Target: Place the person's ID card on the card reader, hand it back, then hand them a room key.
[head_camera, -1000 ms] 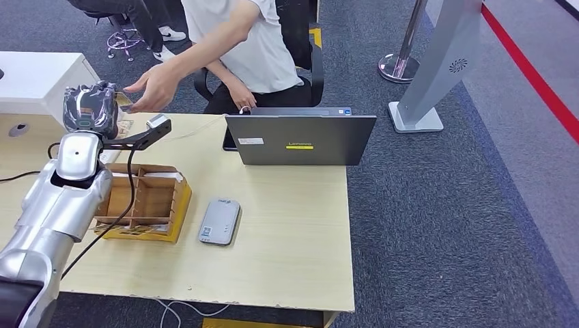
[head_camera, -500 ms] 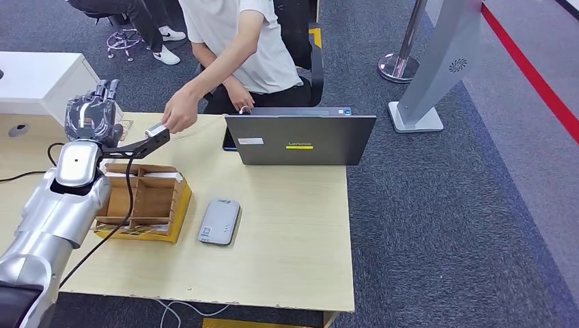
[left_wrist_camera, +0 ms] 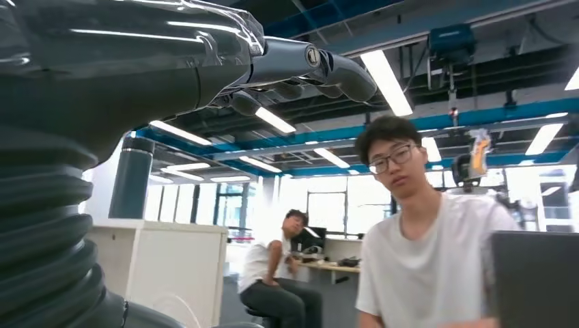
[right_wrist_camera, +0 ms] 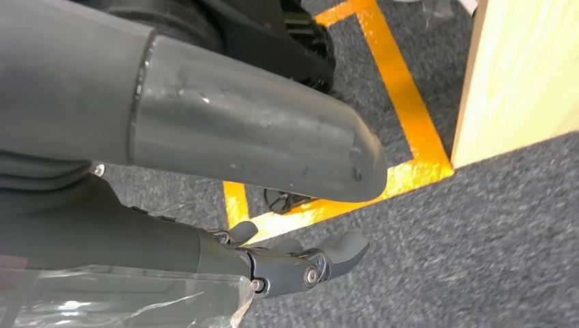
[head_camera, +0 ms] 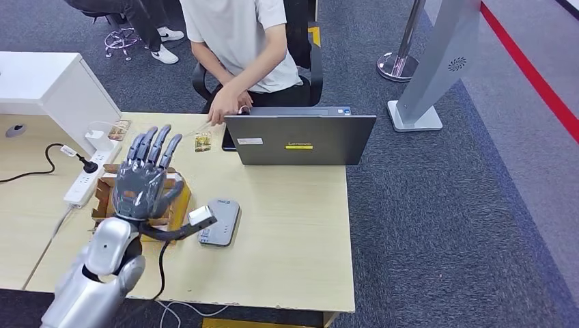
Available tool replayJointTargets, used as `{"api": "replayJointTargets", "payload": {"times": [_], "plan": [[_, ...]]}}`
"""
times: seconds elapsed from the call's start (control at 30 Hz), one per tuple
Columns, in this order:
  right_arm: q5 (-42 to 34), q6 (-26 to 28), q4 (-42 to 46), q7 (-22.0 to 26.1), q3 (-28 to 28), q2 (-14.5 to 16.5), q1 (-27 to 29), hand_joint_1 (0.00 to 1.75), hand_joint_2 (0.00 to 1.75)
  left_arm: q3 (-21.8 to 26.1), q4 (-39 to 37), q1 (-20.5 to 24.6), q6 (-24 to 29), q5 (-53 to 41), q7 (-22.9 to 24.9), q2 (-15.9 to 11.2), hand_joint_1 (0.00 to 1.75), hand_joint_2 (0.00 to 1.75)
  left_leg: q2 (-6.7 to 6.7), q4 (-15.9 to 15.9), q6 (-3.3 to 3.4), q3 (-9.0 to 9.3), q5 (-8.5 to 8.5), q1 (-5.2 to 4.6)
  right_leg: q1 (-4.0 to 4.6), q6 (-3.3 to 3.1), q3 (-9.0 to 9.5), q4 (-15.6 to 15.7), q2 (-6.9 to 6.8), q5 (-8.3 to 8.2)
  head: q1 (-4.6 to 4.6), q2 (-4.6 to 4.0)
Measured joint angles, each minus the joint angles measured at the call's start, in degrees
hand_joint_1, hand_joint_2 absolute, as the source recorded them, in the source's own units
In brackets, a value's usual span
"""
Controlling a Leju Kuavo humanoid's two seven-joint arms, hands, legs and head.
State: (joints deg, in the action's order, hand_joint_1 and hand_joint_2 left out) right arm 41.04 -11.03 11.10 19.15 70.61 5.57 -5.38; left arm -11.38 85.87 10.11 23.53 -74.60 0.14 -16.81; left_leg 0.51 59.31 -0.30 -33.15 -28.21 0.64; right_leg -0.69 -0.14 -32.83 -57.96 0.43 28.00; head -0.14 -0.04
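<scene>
Overhead, from the head view, I count one left hand (head_camera: 141, 183) raised above the wooden compartment box (head_camera: 106, 195), fingers (head_camera: 156, 145) straight and fanned apart, holding nothing; one grey card reader (head_camera: 220, 221) flat on the table (head_camera: 287, 232), just beside the box on the laptop's side; one small card (head_camera: 203, 142) lying on the table near the far edge, between the box and the laptop (head_camera: 299, 139), which I take for the ID card though its print is too small to read; one person (head_camera: 239, 41) seated behind the laptop, one hand (head_camera: 222, 108) resting at the table edge close to that card; one white power strip (head_camera: 87, 176) with a black plug and a white charger in it.

The left wrist view adds what the head view lacks: the same person seen from the front, a second person (left_wrist_camera: 276, 273) seated farther back, and ceiling lights; my left hand there shows fingers extended, nothing in them.

The right wrist view gives my right hand (right_wrist_camera: 273, 263) hanging over grey carpet with yellow floor tape (right_wrist_camera: 382, 102), beside the table's side panel; fingers loosely curled, apart, holding nothing.
</scene>
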Motion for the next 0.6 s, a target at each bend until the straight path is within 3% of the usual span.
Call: {"api": "replayJointTargets", "payload": {"times": [0.17,0.33,0.6], "plan": [[0.0,1.3,0.0,0.1,0.3,0.0,0.4,0.0,0.0,-0.1,7.5,-7.9,1.2,0.0,-1.1,1.0,0.0,1.75,-0.11,0.0,0.03,-0.06,-0.01,0.01,0.0,0.08,0.01,0.0,-0.12,0.08,-0.03,0.0],[-0.4,2.0,0.0,0.1,0.8,0.0,0.7,0.0,0.0,-0.2,11.7,-13.6,-2.1,0.2,-1.5,1.3,0.0,1.75,-0.14,0.0,0.02,-0.01,0.0,0.01,0.0,0.07,0.05,0.0,-0.16,0.07,-0.04,0.0],[-0.2,2.4,0.0,0.1,1.0,0.0,0.8,0.0,0.0,-0.1,13.5,-16.9,-6.7,-0.2,-0.6,1.4,0.0,1.75,-0.2,0.0,0.01,-0.04,0.01,0.01,0.01,0.07,0.07,0.0,-0.22,0.07,-0.04,0.0]]}}
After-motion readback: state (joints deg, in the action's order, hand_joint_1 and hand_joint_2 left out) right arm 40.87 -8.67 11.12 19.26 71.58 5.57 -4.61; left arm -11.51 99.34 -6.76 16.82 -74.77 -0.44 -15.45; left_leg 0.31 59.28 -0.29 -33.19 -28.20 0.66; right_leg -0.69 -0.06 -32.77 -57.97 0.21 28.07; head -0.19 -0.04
